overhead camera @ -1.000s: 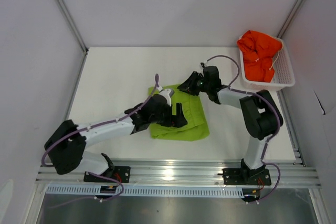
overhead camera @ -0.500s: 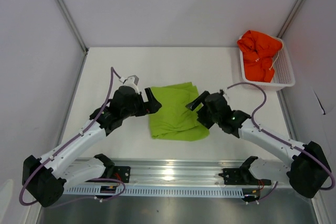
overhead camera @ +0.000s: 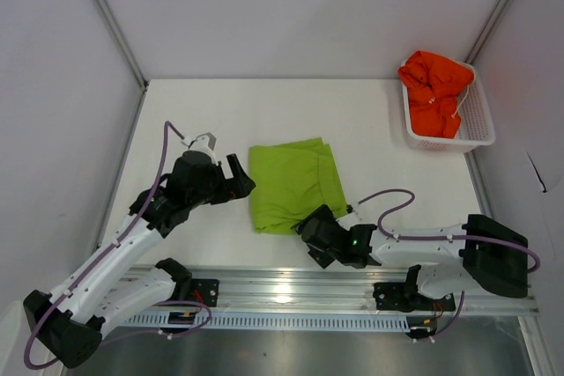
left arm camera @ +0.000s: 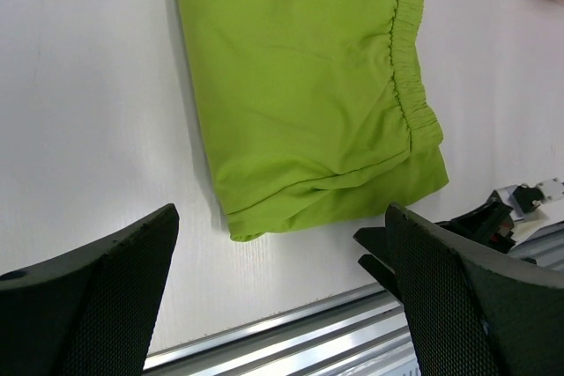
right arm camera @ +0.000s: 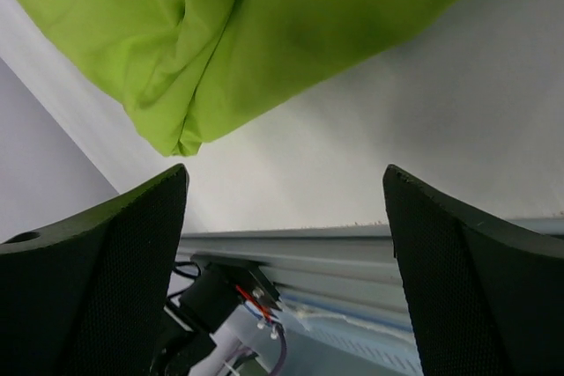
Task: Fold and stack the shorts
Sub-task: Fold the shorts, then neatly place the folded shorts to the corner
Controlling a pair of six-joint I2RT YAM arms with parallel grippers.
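Lime green shorts (overhead camera: 293,184) lie folded in the middle of the table (overhead camera: 203,112), and the orange-red shorts (overhead camera: 434,92) are bunched up in the white mesh basket (overhead camera: 483,121) at the far right corner. Left gripper (overhead camera: 240,177) sits just left of the green pair and right gripper (overhead camera: 310,239) is by its near edge, both spread wide and holding nothing.

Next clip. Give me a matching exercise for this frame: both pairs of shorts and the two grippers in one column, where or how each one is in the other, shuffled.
Column one
1. lime green shorts
2. orange-red shorts
3. left gripper
4. right gripper

Column two
A. bunched up in the white basket
B. folded flat on the table
C. open, at the green pair's near right corner
D. open, beside the green pair's left edge

Pairs: 1-B, 2-A, 3-D, 4-C
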